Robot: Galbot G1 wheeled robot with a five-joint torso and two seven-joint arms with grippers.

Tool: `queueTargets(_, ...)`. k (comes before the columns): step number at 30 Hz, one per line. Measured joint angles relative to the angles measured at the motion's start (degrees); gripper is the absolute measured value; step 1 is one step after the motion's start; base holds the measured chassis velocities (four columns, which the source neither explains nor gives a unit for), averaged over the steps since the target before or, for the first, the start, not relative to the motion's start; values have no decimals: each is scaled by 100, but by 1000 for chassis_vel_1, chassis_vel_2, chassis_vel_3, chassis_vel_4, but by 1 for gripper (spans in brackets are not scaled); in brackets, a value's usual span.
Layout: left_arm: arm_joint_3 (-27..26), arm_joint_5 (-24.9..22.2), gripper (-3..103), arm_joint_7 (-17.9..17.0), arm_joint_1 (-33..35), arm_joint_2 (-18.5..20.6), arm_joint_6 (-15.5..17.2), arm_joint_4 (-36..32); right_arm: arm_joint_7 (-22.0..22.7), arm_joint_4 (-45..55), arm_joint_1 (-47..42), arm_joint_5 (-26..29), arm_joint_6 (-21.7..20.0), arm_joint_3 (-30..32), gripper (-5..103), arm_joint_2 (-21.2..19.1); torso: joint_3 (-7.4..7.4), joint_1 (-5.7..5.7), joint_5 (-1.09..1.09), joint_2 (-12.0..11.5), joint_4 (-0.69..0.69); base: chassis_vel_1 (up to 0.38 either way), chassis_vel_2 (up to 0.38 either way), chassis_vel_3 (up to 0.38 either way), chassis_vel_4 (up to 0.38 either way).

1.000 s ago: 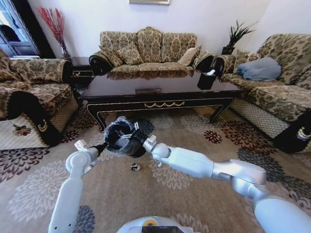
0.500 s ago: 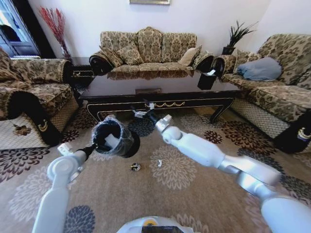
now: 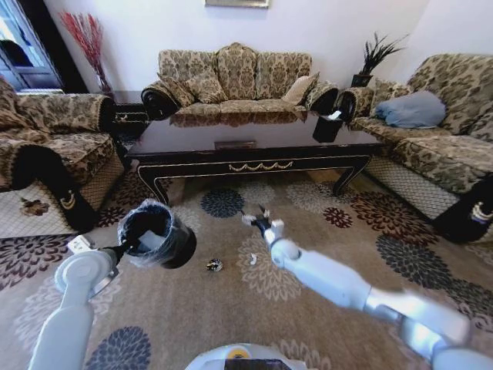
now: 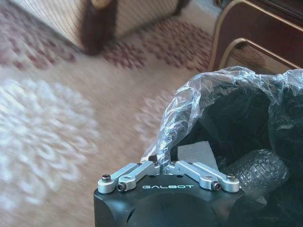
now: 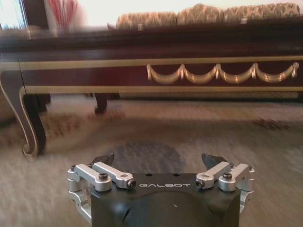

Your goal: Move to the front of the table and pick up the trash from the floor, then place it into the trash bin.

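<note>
— Floral carpet (image 3: 308, 231) runs up to the dark coffee table (image 3: 254, 154), sofas on three sides. Where's the trash now?

— A small dark shiny wad (image 3: 214, 265) lies on the carpet, with a tiny white scrap (image 3: 253, 259) just beside it. Both sit between the two arms, in front of the table.

— And the trash bin (image 3: 158, 233)?

— Held off the floor, tipped with its mouth showing. The left gripper (image 4: 166, 166) is clamped on its plastic liner (image 4: 208, 90) at the rim, likely so the bin stays near the litter. White paper shows inside it.

— The right gripper (image 5: 159, 163)?

— Empty, jaws spread wide, low over the carpet facing the table's gold-scrolled apron, just beyond the scrap. I'd judge it is placed low to reach floor litter.
</note>
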Motion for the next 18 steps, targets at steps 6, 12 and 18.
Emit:
queueTargets(6, 9, 873, 2, 138, 236, 63, -141, -386, 95, -226, -280, -250, -174, -12, 100, 185, 0, 0, 2, 0, 4, 0, 0, 0, 0)
queueTargets(12, -55, 1609, 2, 440, 322, 93, -274, -625, 624, -439, -390, 149, -893, -149, 100, 414, 0, 0, 1, 0, 2, 0, 0, 0, 0)
queueTargets(18, -119, 1594, 2, 429, 326, 98, -265, -640, 1130, -494, -378, 841, -1524, -244, 100, 623, 0, 0, 0, 0, 0, 0, 0, 0, 0)
